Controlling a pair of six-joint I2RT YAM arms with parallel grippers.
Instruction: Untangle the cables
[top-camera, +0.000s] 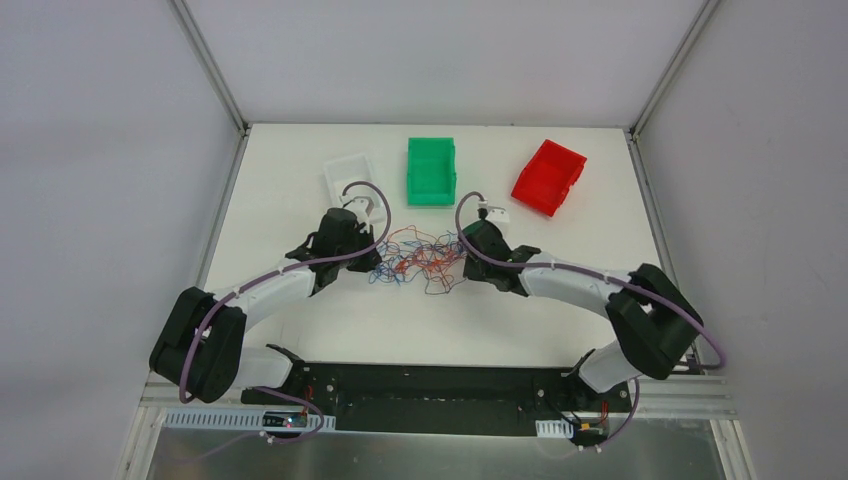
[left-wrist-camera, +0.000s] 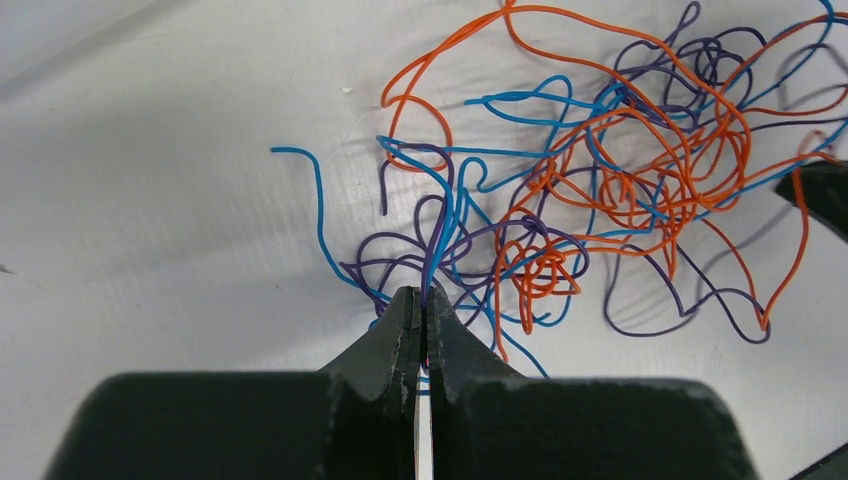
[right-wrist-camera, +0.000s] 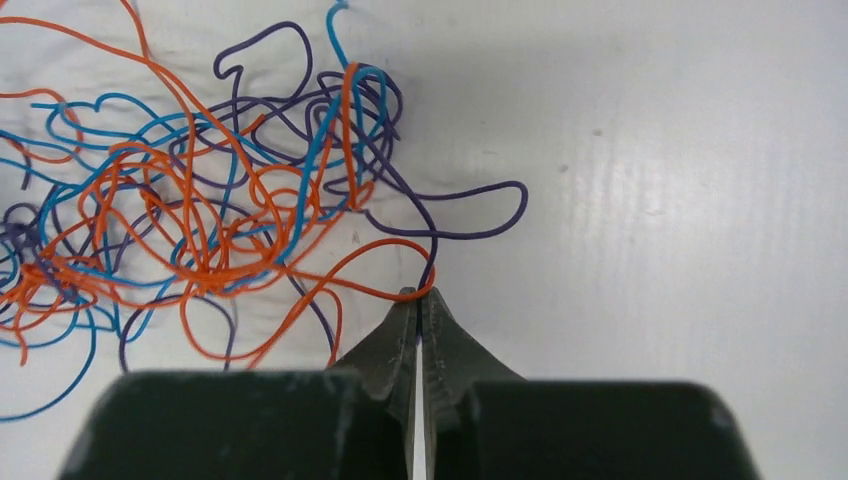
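Item: cables (top-camera: 420, 258), one loose snarl of blue, orange and purple strands, lying mid-bench (top-camera: 440, 330) between my two arms. My left pincer (left-wrist-camera: 421, 296) is pinched tight on blue and purple strands at the snarl's left fringe; my right pincer (right-wrist-camera: 419, 296) is likewise closed, nipping an orange and a purple strand at the opposite edge. Risk, as I judge it: each grip takes more than one colour, so drawing apart could cinch the orange core tighter, or a thin strand could slip free.
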